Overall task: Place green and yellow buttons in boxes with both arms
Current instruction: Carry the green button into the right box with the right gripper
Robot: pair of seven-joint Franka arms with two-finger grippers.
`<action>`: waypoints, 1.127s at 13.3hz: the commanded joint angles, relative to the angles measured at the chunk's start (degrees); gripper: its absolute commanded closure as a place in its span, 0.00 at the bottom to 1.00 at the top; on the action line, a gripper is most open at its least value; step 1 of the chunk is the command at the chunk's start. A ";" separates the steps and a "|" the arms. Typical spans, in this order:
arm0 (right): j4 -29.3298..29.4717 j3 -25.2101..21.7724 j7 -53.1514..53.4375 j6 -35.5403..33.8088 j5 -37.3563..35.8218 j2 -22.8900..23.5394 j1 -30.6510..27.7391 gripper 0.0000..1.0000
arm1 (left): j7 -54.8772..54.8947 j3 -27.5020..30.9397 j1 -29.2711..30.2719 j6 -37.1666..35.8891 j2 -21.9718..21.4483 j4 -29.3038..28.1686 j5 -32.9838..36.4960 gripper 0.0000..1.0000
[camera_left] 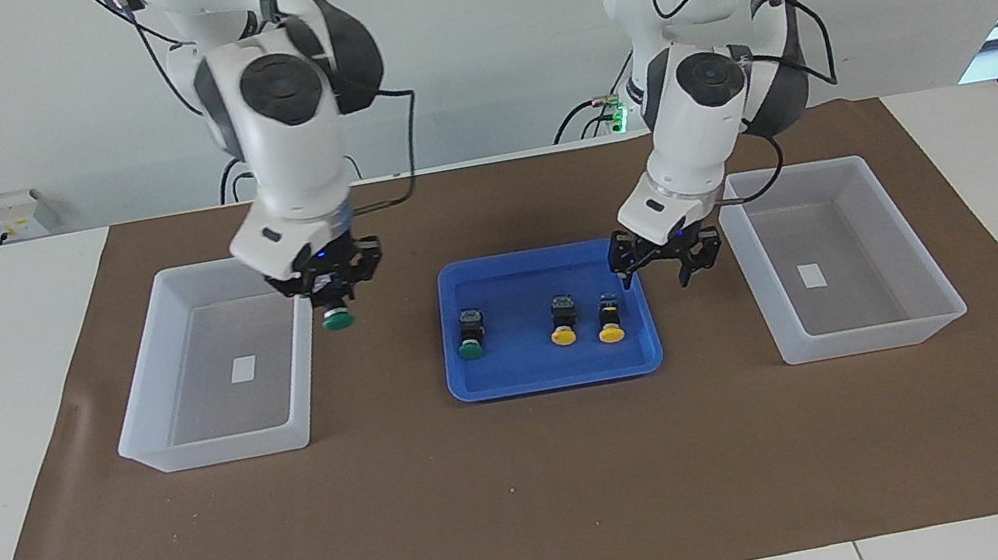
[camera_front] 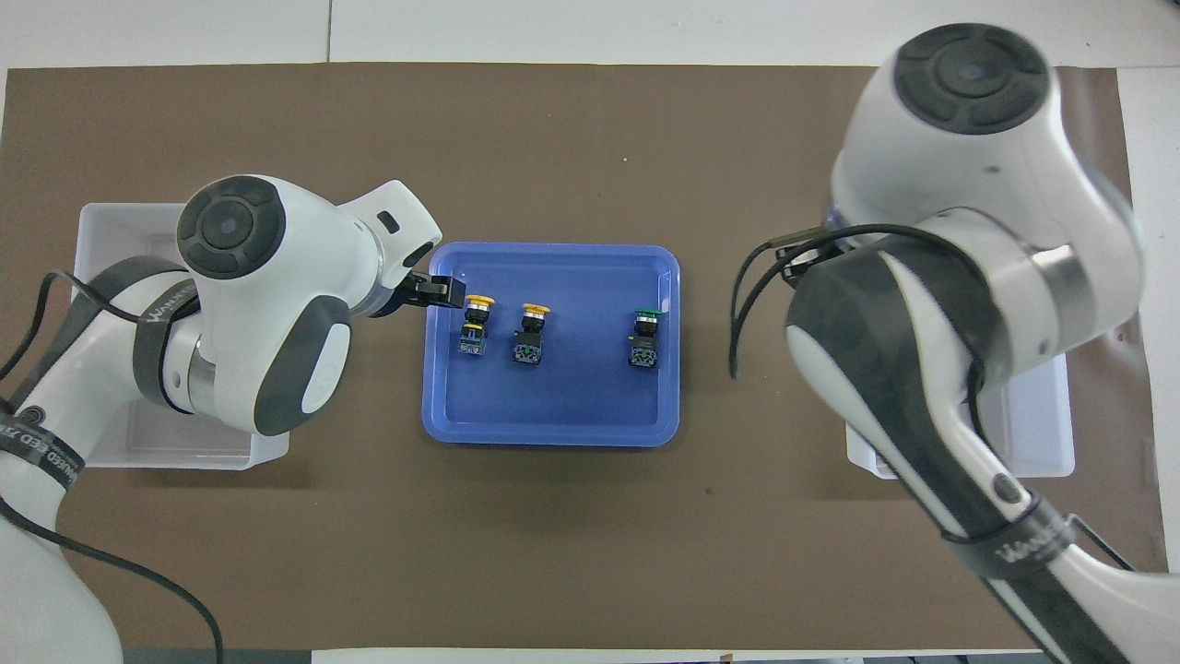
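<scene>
Right gripper (camera_left: pixel 334 297): jaws clenched on a green button (camera_left: pixel 337 319), raised over the brown mat (camera_left: pixel 535 497) beside the right arm's box (camera_left: pixel 228 447).
Left gripper (camera_left: pixel 664 262): jaws spread, empty, over the blue tray's (camera_left: pixel 556 377) edge.
In the tray: second green button (camera_left: pixel 471 349), two yellow buttons (camera_left: pixel 563 336) (camera_left: pixel 611 333).
Left arm's box (camera_left: pixel 874 337): holds only its label.

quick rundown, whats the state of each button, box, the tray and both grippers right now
right gripper: raised beside the right arm's box, shut on a green button
left gripper: open, empty, over the blue tray's edge
second green button: lying in the tray
two yellow buttons: lying in the tray
right arm's box: empty
left arm's box: empty
</scene>
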 commanded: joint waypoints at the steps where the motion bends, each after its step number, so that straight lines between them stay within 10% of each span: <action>1: -8.78 -10.56 -13.83 5.60 5.56 -4.35 -0.44 1.00 | -2.81 0.65 -3.29 5.68 1.82 -2.30 -1.01 0.15; 8: -39.36 -16.13 -19.94 36.10 8.21 -11.21 -4.40 1.00 | -3.17 0.66 -3.56 10.35 3.76 -5.64 -1.01 0.18; 10: -40.37 -16.13 -19.15 37.45 8.21 -11.48 -4.40 0.52 | -3.17 0.66 -3.47 10.36 3.76 -5.73 -1.01 0.19; 11: -40.37 -16.13 -19.14 37.37 8.21 -11.40 -4.40 0.01 | -3.26 0.57 -3.47 10.36 4.20 -5.73 -1.01 0.19; 15: -29.17 -14.47 -18.97 25.73 9.25 -9.64 -4.49 0.00 | -5.55 0.66 -4.61 12.29 5.69 -5.73 -1.01 0.20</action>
